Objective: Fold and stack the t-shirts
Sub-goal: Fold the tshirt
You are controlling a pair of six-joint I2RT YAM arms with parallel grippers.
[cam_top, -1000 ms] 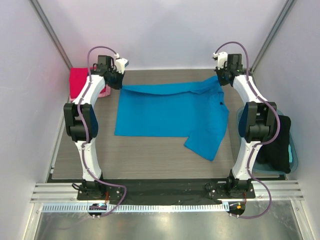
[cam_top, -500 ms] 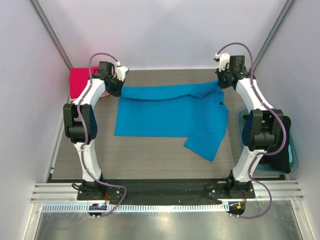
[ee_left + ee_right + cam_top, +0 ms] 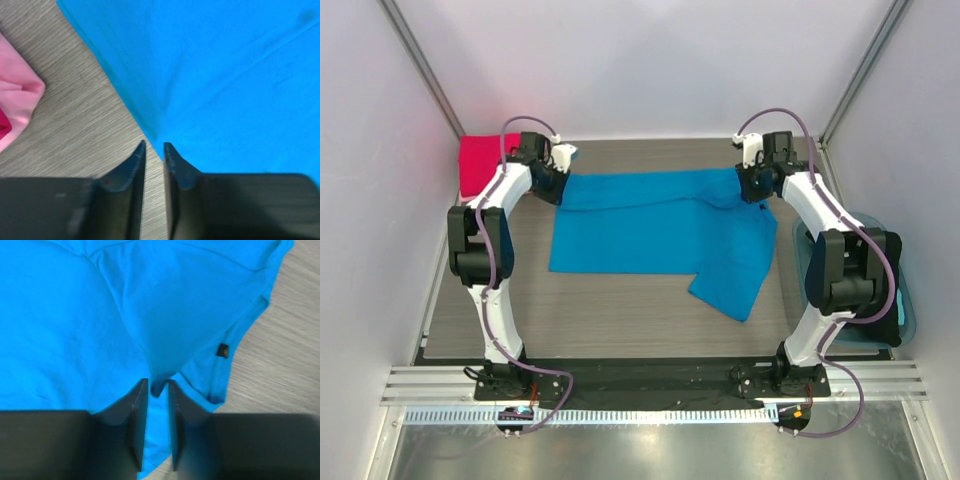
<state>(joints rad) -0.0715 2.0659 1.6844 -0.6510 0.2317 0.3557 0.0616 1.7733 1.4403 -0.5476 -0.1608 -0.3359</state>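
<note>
A bright blue t-shirt [image 3: 660, 225] lies spread flat on the wooden table, one sleeve pointing toward the near right. My left gripper [image 3: 557, 181] is at its far left corner. In the left wrist view that gripper [image 3: 154, 145] is open by a narrow gap, with bare table between the jaws and the blue corner [image 3: 153, 134] just past the tips. My right gripper [image 3: 752, 188] is over the far right corner. In its wrist view it [image 3: 158, 383] stands open, a loose point of blue cloth [image 3: 159, 388] lying between the tips. A crimson red t-shirt [image 3: 480, 163] and a pale pink one [image 3: 17, 97] lie folded at the far left.
A translucent blue plastic tub [image 3: 910, 312] holding something dark [image 3: 882, 290] stands at the right edge beside the right arm. White walls close in the table on three sides. The arm bases and a metal rail [image 3: 650, 385] run along the near edge.
Both grippers moved toward the near side, the left one also down and the right one also inward, bringing the shirt's far edge with them. Both pairs of jaws have parted and let go of the cloth.
</note>
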